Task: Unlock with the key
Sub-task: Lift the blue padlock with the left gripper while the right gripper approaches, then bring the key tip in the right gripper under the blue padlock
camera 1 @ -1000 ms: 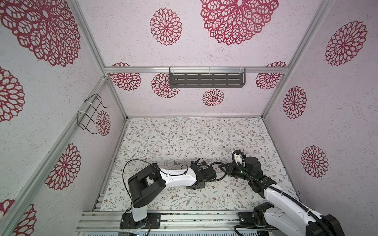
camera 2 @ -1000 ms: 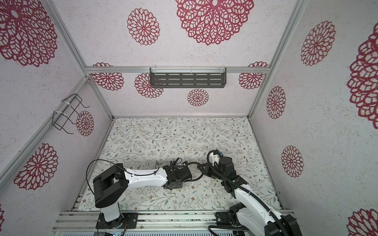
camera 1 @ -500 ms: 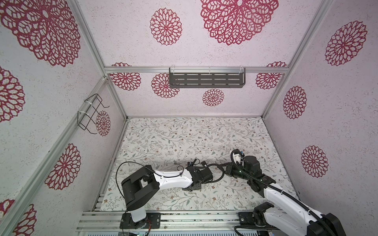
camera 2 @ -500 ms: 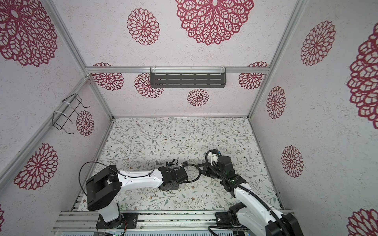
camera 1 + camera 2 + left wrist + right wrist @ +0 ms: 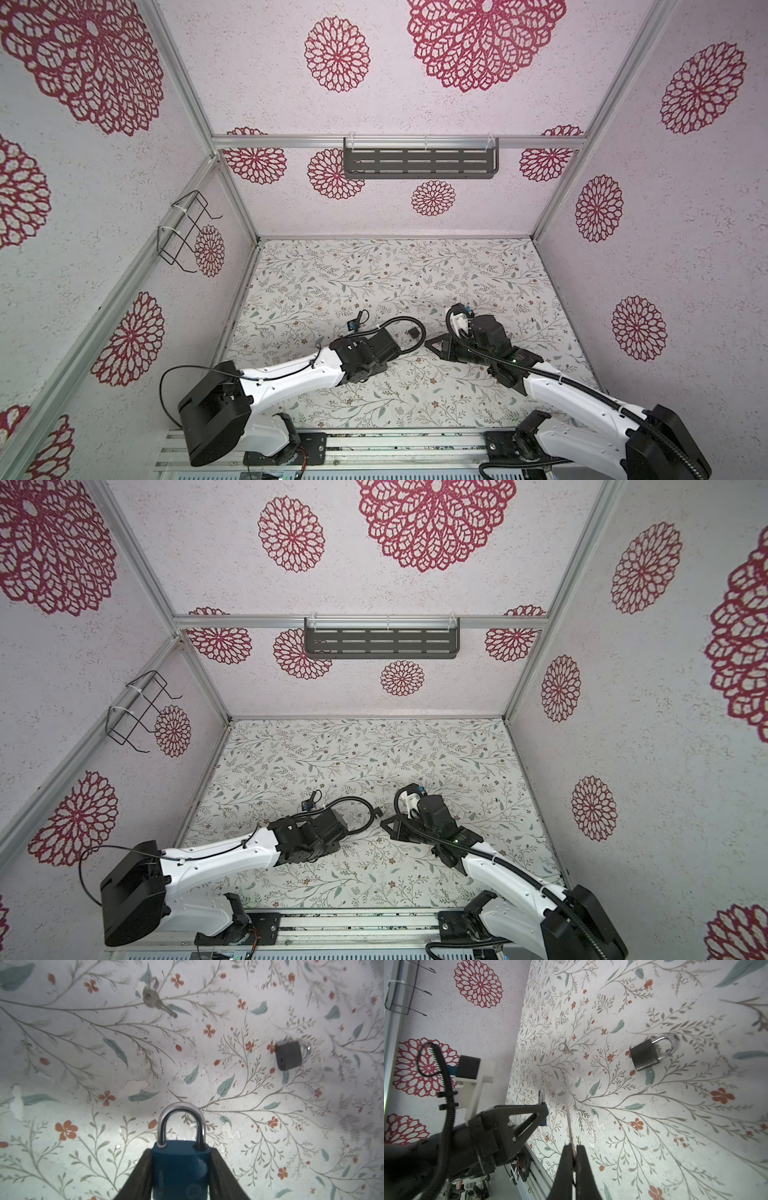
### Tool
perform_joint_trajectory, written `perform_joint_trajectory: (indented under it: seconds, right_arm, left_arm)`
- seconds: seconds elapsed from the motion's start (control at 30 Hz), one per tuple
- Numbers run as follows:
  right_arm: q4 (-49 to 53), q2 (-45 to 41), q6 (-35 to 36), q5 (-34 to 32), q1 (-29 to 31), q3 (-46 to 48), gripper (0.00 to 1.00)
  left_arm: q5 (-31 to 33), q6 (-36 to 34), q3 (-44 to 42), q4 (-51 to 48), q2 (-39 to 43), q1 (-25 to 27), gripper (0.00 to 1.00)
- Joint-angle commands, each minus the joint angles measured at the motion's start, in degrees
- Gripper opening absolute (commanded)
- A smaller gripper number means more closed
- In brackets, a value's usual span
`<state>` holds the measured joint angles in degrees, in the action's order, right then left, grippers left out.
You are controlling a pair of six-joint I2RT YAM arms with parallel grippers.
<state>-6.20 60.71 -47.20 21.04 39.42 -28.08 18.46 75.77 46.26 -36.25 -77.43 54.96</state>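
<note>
Nearest, in a top view, the left arm (image 5: 291, 372) and right arm (image 5: 561, 388) stretch low from the front rail (image 5: 415, 440) over the flowered bench (image 5: 374, 270), their ends close together near its middle. In the left wrist view the left fingers (image 5: 141, 1174) are clamped on the body of the blue padlock (image 5: 179, 1169), one on each side. Its silver shackle (image 5: 180, 1120) has both legs in the body and points away from the wrist. In the right wrist view the right fingers (image 5: 564, 1167) are pressed together on the key (image 5: 569, 1126), seen edge-on as a thin pale sliver sticking straight out past the tips. Its far end lies near the blue padlock, with a gap showing between them. Farther out on the bench lie two loose things, well apart from each other: a silver spare key (image 5: 151, 998) on a ring, lying flat, and a dark padlock (image 5: 288, 1055) on its side with both shackle legs meeting the body. Farthest, a slotted dark shelf (image 5: 419, 162) hangs on the back wall and a wire basket (image 5: 183, 232) on the left wall.
</note>
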Motion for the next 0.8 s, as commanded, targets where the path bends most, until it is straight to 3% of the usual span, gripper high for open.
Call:
perform_joint_trajectory:
  seconds: [0.0, 0.37, 0.77]
  right_arm:
    - [-4.5, 1.5, -0.2, -4.3, 3.2, -0.3, 0.0]
    - [-12.7, 4.1, -1.7, -15.2, 14.0, 0.7, 0.0]
    - [-24.5, 14.9, -2.5, -22.6, 23.5, -1.9, 0.0]
  left_arm:
    - [1.3, 1.0, -0.5, 4.0, 3.3, -2.6, 0.1]
    - [2.1, 4.3, 0.1, 6.8, 9.0, -6.4, 0.03]
    - [1.6, 6.5, -0.2, 9.5, 10.7, -6.9, 0.0]
